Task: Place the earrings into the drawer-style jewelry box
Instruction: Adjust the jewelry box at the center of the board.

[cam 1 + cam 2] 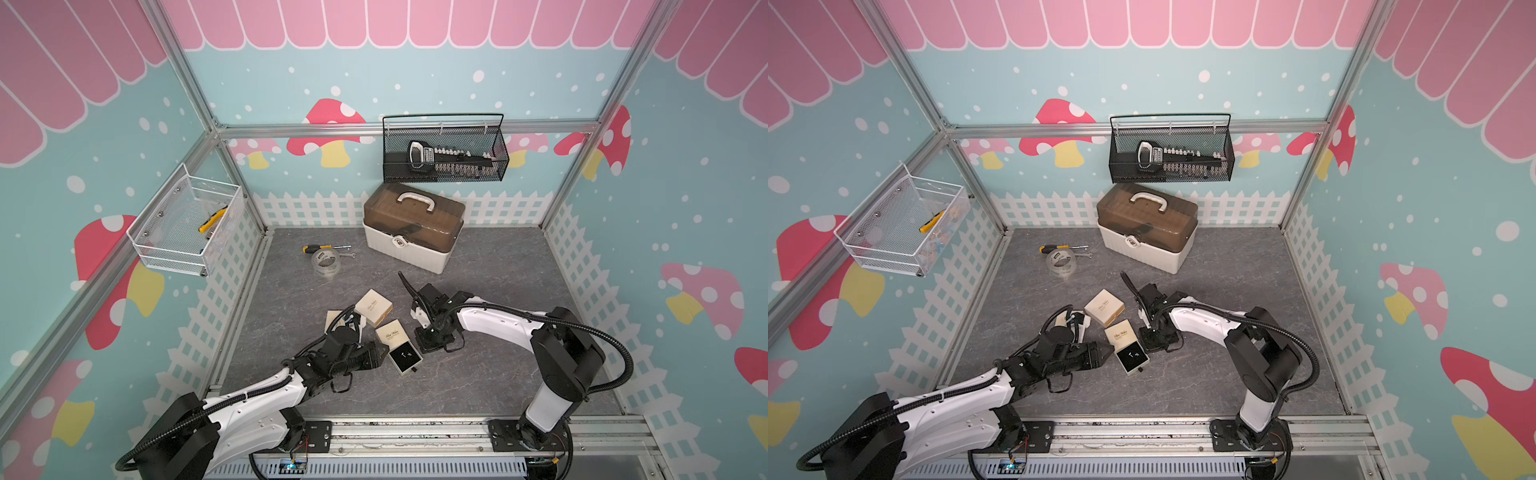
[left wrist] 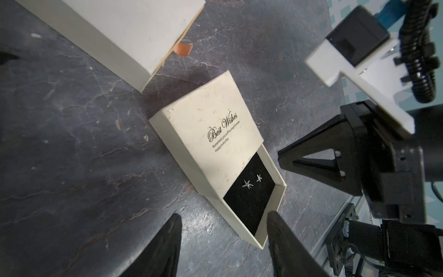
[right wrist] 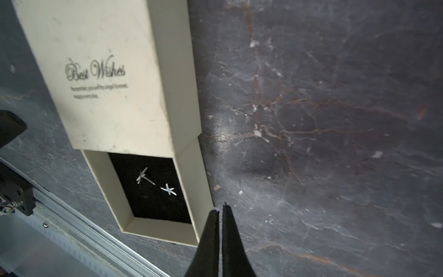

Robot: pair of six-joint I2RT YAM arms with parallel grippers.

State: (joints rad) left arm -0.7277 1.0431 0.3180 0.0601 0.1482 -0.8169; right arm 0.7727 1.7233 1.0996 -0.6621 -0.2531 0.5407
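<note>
The earrings (image 2: 247, 184) lie inside the drawer-style jewelry box (image 2: 211, 134), on the black lining of its drawer. The drawer is slid part-way out of the cream sleeve toward the near side of the desk (image 1: 519, 266). The box sits between the two arms.

The left gripper (image 2: 224, 217) is at the left of the drawer's open end, with its fingers spread apart and nothing between them. In the left wrist view one fingertip (image 2: 278, 230) overlaps the drawer's end wall, and I cannot tell whether it touches the card. The right gripper (image 3: 221, 208) is just right of the drawer, apart from the earrings, with its jaws pressed together and empty.

Both wrist views show the earrings as two small silver star shapes close together. The right wrist view alone shows a thin pin on one of them (image 3: 143, 176). In both top views they are only pale specks on the black lining (image 1: 405, 354) (image 1: 1133, 354).

The top views add a second cream box (image 1: 373, 307) just beyond the jewelry box. The left wrist view cuts this box off at its edge. Another cream piece (image 1: 331, 319) to the left is mostly hidden by the left arm and hard to make out. The small print under "Best Wishes" on the sleeve is blurred in the right wrist view.
</note>
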